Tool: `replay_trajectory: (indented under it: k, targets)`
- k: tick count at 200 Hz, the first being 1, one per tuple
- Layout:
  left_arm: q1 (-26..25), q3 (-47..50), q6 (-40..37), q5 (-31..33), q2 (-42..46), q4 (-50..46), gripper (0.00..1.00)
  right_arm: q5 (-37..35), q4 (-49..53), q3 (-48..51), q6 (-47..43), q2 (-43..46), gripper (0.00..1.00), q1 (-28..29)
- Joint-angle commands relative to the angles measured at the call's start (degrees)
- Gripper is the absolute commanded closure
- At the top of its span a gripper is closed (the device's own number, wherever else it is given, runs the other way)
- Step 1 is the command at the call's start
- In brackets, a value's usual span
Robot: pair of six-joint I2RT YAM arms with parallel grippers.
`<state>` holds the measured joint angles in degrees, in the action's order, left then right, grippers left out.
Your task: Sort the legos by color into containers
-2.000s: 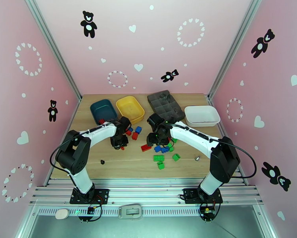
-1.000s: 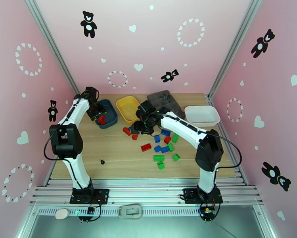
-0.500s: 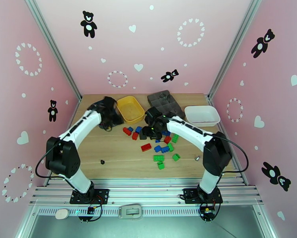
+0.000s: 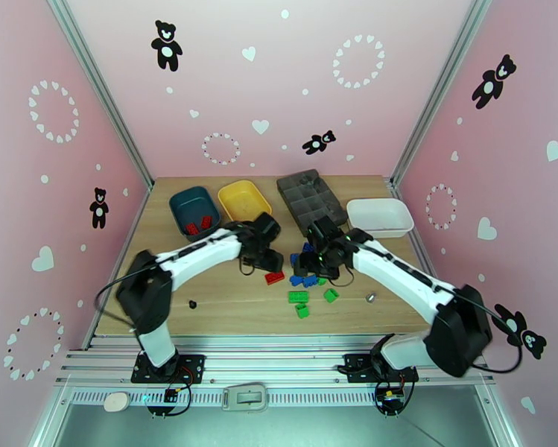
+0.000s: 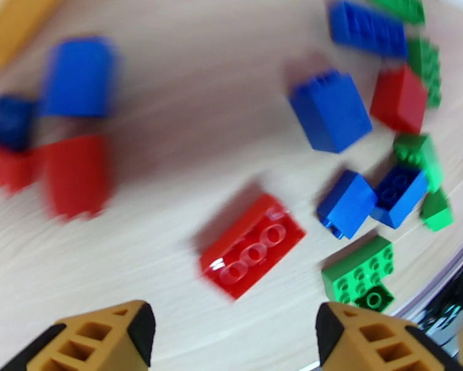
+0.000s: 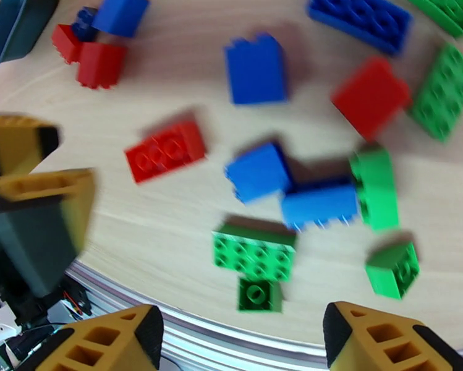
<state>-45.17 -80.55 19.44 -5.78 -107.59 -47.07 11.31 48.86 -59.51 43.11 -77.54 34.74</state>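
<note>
Top and wrist views of the colour-sorting cell, mid-task. Left gripper (image 4: pixel 271 260) back over the loose pile of small studded plastic bricks (image 4: pixel 301 279) at the middle of the wooden table (image 4: pixel 226 307), after hanging over the dark teal-blue rounded plastic tray (image 4: pixel 191 203) 1 s ago with something red at its tip. Fingers now spread wide in the left wrist view, nothing between them. 2 red bricks (image 4: pixel 204 221) lying in that tray near its front wall, against 1 visible there 2 s ago. By that evidence, 1 delivery just completed and red assigned to the teal tray. Right gripper (image 4: pixel 317 251) likewise returned to the pile from a reach toward the yellow rounded plastic tray (image 4: pixel 243 201), fingers apart and holding nothing in the right wrist view. Purpose of that reach not recoverable from these views. No brick discernible in the yellow tray or in the white rounded plastic tray (image 4: pixel 379 216) at the far right, so blue and green apparently not yet begun. Remaining on the table: a flat red brick (image 5: pixel 253 245) just ahead of the left fingers, probably the next pick, with further red, blue and green bricks crowded beside it, some touching. Dark grey many-compartment tray (image 4: pixel 311 197) between the yellow and white trays, judged no part of the sort. No brand, label or legible writing anywhere. Wall decals limited to black bears, white hearts and dots. Stud tops too blurred for any lettering.
</note>
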Motion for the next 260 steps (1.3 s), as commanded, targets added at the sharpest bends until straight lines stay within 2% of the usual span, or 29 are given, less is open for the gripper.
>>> replay_trajectory:
  k: [1,57,133,141,162,189,215,260]
  targets:
    - [-2.0,-3.7,-5.0,1.1,-5.0,-1.2,0.26,-1.3,2.2,4.1,2.1,4.6,0.26,-0.2]
    - [-3.0,-9.2,-5.2,5.9,-12.2,-3.3,0.27,-1.4,3.3,10.2,5.3,12.6,0.24,-0.2]
    - [-3.7,-5.3,-4.9,6.9,-11.7,-2.9,0.34,-2.1,4.8,8.3,4.2,12.3,0.24,-0.2]
    - [-4.0,-4.8,-4.8,7.2,-11.8,-2.9,0.38,-2.0,4.6,8.3,4.2,12.1,0.24,-0.2]
    - [-4.1,-4.1,-3.4,8.2,-11.1,-2.8,0.55,-1.6,3.9,8.2,4.2,11.4,0.24,-0.2]
    - [-3.9,-3.6,-1.2,9.2,-8.8,-2.6,0.64,-0.7,2.6,7.1,4.0,9.8,0.26,-0.2]
    - [-1.6,-2.4,1.7,7.6,-4.9,-1.1,0.67,1.8,-0.1,5.5,3.7,6.8,0.28,-0.1]
    - [7.0,0.3,5.9,3.2,2.9,1.5,0.68,6.6,-7.0,-1.2,4.4,-3.0,0.30,2.5]
